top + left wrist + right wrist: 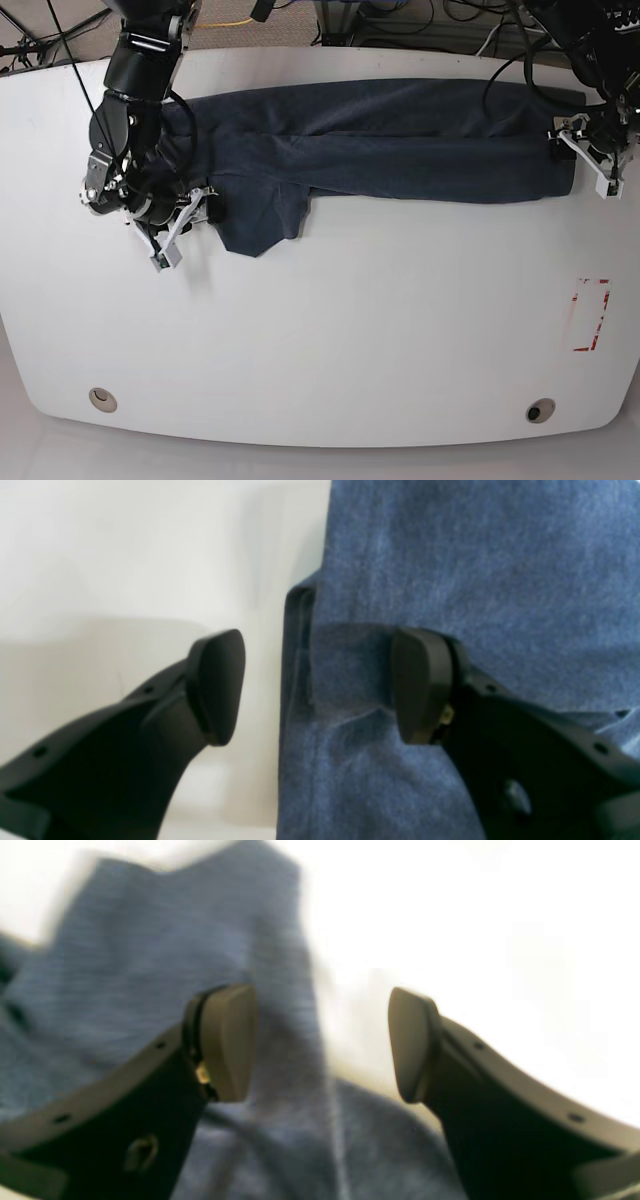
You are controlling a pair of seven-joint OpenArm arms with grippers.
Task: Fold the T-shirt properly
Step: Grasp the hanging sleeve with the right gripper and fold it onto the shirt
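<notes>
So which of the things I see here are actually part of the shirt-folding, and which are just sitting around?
Part of the job:
- T-shirt, dark blue, folded into a long band across the table
- left gripper, jaws open at the shirt's edge
- right gripper, jaws open beside the loose sleeve

Just there:
- white table
- red-marked rectangle on it
- cables behind it

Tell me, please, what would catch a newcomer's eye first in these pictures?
The dark blue T-shirt stands out first, folded into a long band across the far side of the white table. An open gripper sits at each end: the left gripper at the base view's right, the right gripper by a drooping sleeve.
</notes>
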